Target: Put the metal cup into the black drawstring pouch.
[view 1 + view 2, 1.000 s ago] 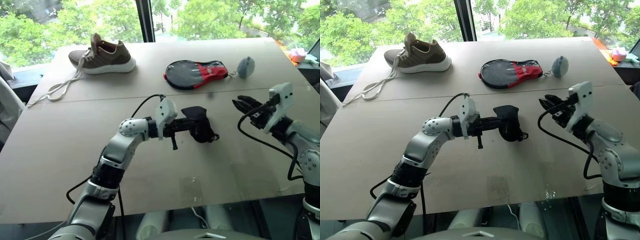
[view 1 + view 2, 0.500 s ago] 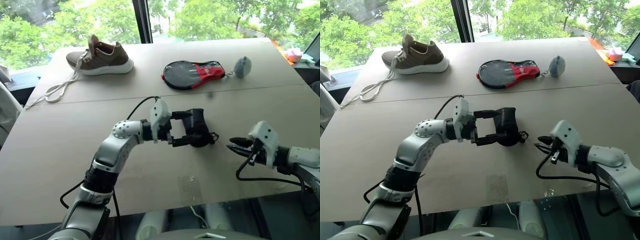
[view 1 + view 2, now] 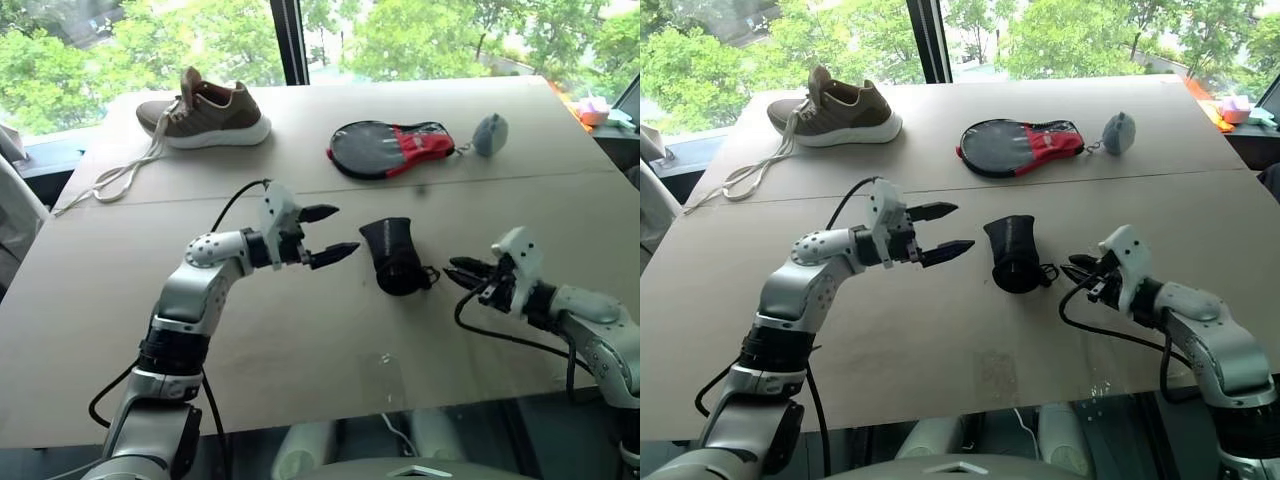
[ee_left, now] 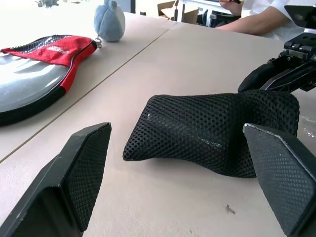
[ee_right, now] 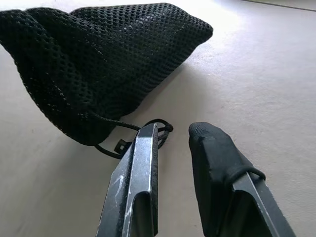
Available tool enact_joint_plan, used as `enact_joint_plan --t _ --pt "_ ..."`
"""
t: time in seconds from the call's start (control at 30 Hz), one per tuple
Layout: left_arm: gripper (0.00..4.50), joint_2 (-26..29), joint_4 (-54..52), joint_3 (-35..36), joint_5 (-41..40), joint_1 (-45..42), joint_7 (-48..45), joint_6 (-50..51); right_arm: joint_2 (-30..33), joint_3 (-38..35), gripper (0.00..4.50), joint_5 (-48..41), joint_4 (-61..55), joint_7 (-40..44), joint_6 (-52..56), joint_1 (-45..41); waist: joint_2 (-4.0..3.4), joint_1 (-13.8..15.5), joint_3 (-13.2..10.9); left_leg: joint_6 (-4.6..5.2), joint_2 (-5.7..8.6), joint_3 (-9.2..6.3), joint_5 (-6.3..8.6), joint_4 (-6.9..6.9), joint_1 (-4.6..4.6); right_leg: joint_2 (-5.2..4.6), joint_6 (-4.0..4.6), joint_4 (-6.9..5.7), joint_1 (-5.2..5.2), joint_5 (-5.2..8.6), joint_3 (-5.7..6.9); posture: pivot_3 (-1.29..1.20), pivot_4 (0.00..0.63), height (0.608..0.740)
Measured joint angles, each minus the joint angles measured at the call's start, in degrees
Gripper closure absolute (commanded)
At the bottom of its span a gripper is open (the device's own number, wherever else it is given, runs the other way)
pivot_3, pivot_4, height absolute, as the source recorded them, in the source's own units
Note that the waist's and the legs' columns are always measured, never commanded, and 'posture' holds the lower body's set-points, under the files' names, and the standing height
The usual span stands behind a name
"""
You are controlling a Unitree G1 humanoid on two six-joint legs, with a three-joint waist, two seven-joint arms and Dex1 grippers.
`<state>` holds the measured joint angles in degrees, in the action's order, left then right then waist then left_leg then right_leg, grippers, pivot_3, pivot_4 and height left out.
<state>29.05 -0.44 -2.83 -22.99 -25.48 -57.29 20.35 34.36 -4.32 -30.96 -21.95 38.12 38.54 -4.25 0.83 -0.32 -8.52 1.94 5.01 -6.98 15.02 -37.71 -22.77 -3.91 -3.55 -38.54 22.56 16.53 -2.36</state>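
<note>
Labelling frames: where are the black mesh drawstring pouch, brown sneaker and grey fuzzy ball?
black mesh drawstring pouch (image 3: 391, 256), left eye view, mid-body.
brown sneaker (image 3: 205, 115), left eye view, side upper.
grey fuzzy ball (image 3: 491, 133), left eye view, centre.

One table (image 3: 300, 340) carries four loose things: one black drawstring pouch (image 3: 390, 256), one brown shoe (image 3: 205, 112), one racket-shaped case (image 3: 392, 147) in black, grey and red, and one grey fuzzy ball (image 3: 491, 133). Two end effectors are in view, left end effector (image 3: 332, 232) and right end effector (image 3: 462, 271).

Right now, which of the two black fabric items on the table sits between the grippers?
The pouch, plain black mesh with a cord, lying between the left gripper and right gripper. The racket case has red and lies farther back.
</note>
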Motion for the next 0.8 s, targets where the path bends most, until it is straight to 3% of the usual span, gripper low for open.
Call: enact_joint_plan --t 0.43,0.47,0.53,0.8 --pt "0.05 -0.47 0.59 -0.1 1.08 0.88 -0.02 -0.84 -1.68 4.8 3.43 3.18 0.77 -1.16 -0.03 -1.27 -0.01 -0.23 0.0 0.0 0.0 0.01 0.0 0.0 0.01 0.0 0.0 -0.07 0.07 0.0 0.02 0.0 0.15 0.74" --pt "0.0 -0.5 0.59 -0.11 1.11 0.89 -0.02 -0.85 -1.78 4.76 3.97 3.31 0.88 -1.24 -0.16 -1.49 0.0 -0.23 0.0 0.0 0.0 0.0 0.0 0.0 0.01 0.01 0.0 -0.06 0.07 0.0 0.02 0.0 0.15 0.74" --pt "0.0 -0.58 0.59 -0.14 1.33 0.95 -0.02 -0.86 -2.22 4.42 4.48 3.31 1.25 -1.43 -0.21 -1.6 -0.01 -0.21 0.0 0.0 0.0 0.0 0.0 0.0 0.0 0.0 0.0 -0.06 0.07 0.0 0.02 0.0 0.15 0.74" --pt "0.0 -1.52 0.59 -0.78 1.64 1.33 -0.02 -1.17 -1.29 0.91 4.48 3.85 2.12 -1.9 -1.35 -0.83 0.0 -0.2 0.0 0.0 0.01 0.01 0.0 -0.01 0.0 0.0 0.0 -0.1 0.06 0.0 0.02 0.0 0.15 0.74"
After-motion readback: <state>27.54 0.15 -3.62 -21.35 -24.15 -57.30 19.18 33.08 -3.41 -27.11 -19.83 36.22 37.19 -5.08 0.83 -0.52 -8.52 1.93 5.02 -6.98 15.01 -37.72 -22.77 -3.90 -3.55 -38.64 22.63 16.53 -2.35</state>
